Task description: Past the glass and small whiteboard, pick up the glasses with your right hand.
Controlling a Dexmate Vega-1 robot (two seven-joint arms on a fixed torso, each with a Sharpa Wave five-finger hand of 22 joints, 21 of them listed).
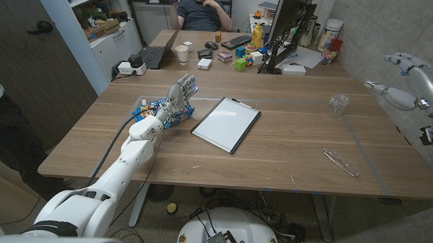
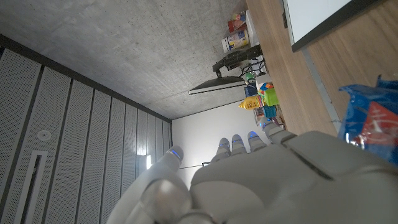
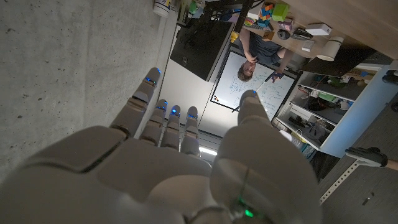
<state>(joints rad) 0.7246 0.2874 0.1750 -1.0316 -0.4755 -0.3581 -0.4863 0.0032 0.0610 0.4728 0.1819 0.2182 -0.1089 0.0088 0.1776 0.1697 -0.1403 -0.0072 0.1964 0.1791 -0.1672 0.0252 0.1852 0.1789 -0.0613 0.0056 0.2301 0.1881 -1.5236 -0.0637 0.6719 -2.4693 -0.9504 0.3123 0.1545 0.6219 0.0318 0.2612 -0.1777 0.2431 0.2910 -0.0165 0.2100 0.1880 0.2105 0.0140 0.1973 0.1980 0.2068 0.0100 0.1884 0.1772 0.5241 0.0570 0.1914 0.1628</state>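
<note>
Thin wire glasses [image 1: 340, 161] lie lower right on the bench [image 1: 288, 149]; my right hand [image 1: 414, 76], fingers apart and empty, could clip the glass [image 1: 338, 105] descending.

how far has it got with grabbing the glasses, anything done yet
Nothing looks done yet. The thin wire-framed glasses lie untouched on the wooden table, on the near side of the clear drinking glass and right of the small white whiteboard. The right hand hangs open in the air at the table's right edge, holding nothing. The left hand stands by a blue snack packet. Reach, grip and lift all remain.
</note>
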